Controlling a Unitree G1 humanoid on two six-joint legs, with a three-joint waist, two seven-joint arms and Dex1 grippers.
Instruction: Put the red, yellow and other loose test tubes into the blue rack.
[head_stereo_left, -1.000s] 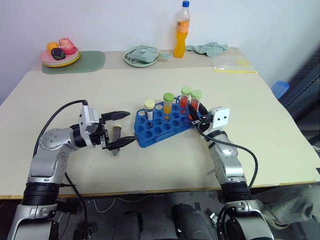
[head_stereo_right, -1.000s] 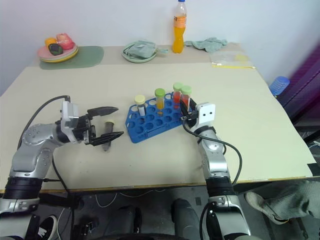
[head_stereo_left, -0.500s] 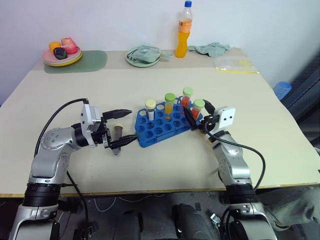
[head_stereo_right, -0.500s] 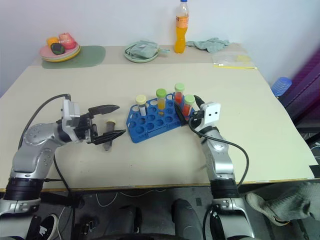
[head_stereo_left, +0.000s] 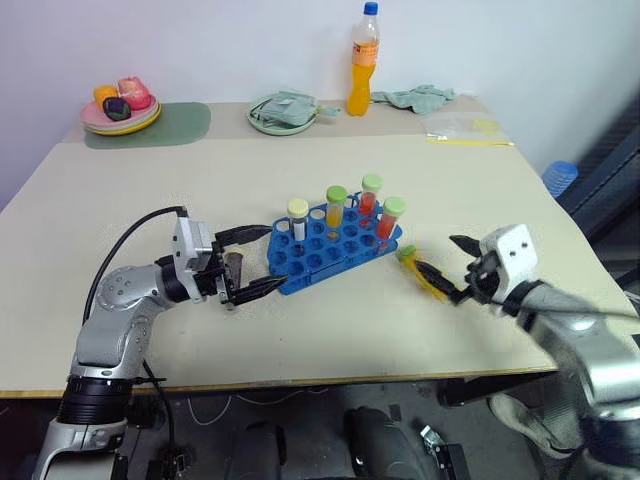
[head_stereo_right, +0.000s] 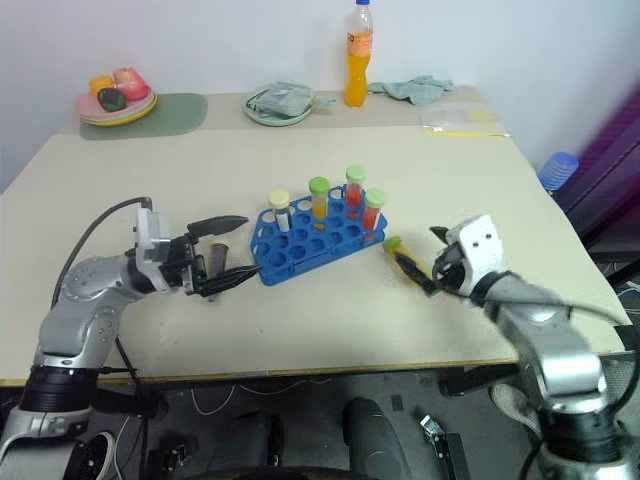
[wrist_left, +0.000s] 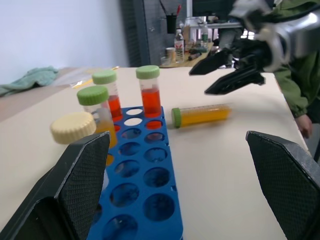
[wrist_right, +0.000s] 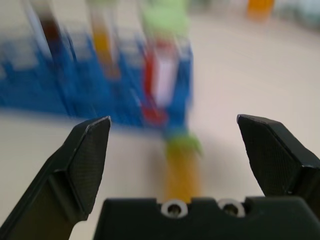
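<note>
The yellow-orange test tube lies flat on the table, just off the right end of the blue rack, with its green cap toward the rack and its body running away from it toward the near-right edge. The right gripper stands at the tube's far end, jaws spread wide and empty; in the right wrist view the tube sits between and beyond the two fingers, long axis roughly in line with the gripper's pointing direction, not across it. In my judgement that is the relation the coming move depends on: closing as presently aligned would take the tube end-on, so the wrist would need to turn or come over the tube to bring the fingers across its body. The right arm is plainly the nearer one. The left gripper is also wide and empty, held level at the rack's left end, well apart from this tube; a dark brown tube lies on the table below its fingers, close to the rack. Four capped tubes already stand upright in the rack: one cream-capped and three green-capped. Two tubes appear to remain loose.
</note>
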